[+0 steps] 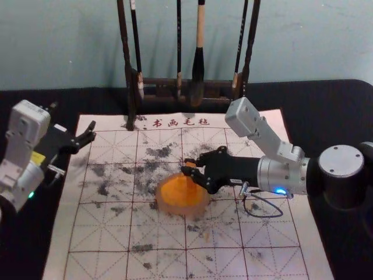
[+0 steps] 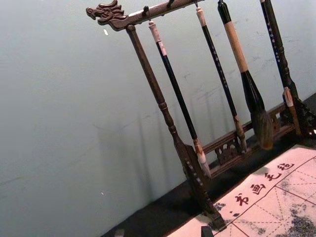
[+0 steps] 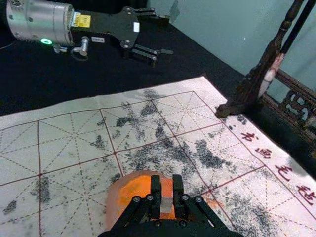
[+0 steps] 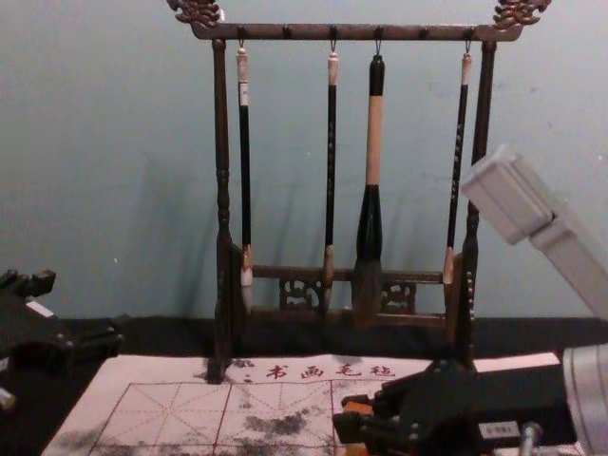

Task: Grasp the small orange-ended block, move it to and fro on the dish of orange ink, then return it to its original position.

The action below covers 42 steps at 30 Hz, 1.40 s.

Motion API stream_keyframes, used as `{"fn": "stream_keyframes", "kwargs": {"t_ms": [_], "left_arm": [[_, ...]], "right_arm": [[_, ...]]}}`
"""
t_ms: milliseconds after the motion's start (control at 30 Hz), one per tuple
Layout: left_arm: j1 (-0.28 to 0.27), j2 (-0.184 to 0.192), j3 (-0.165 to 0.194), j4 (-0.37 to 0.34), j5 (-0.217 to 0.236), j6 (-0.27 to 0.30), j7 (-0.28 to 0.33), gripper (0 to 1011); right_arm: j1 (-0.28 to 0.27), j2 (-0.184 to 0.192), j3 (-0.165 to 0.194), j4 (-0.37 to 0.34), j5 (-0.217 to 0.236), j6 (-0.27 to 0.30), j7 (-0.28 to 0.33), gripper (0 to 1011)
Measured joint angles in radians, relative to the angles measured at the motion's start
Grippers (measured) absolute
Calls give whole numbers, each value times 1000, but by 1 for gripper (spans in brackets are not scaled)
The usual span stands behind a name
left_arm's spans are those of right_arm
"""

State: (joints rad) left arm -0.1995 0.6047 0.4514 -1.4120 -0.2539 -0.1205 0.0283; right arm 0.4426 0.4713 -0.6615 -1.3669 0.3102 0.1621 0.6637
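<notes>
Right gripper (image 1: 187, 167) clamped on orange-ended block (image 3: 167, 189) at ink dish (image 1: 182, 210), inside the edges of calligraphy mat (image 1: 280, 256). Grasp complete; inking judged under way, return outstanding. Left gripper (image 3: 168, 35) idle, fingers apart, near mat's far-left corner.

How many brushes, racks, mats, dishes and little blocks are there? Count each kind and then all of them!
Brushes: 4
Rack: 1
Mat: 1
Dish: 1
Block: 1
Total: 8

Block (image 3: 167, 187) partly hidden, apparently.
</notes>
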Motion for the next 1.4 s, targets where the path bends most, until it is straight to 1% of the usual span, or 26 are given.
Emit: {"fn": "stream_keyframes", "kwargs": {"t_ms": [200,467,867,1400], "left_arm": [[0,0,0,0,0,0,0,1001],[0,0,0,0,0,0,0,1001],[0,0,0,0,0,0,0,1002],[0,0,0,0,0,0,0,1001]], "right_arm": [[-12,12,-1,-21,6,1,8,133],[-15,11,-14,-29,8,4,13,132],[-6,-11,-29,-19,14,6,16,132],[26,-51,-36,33,13,4,5,132]]}}
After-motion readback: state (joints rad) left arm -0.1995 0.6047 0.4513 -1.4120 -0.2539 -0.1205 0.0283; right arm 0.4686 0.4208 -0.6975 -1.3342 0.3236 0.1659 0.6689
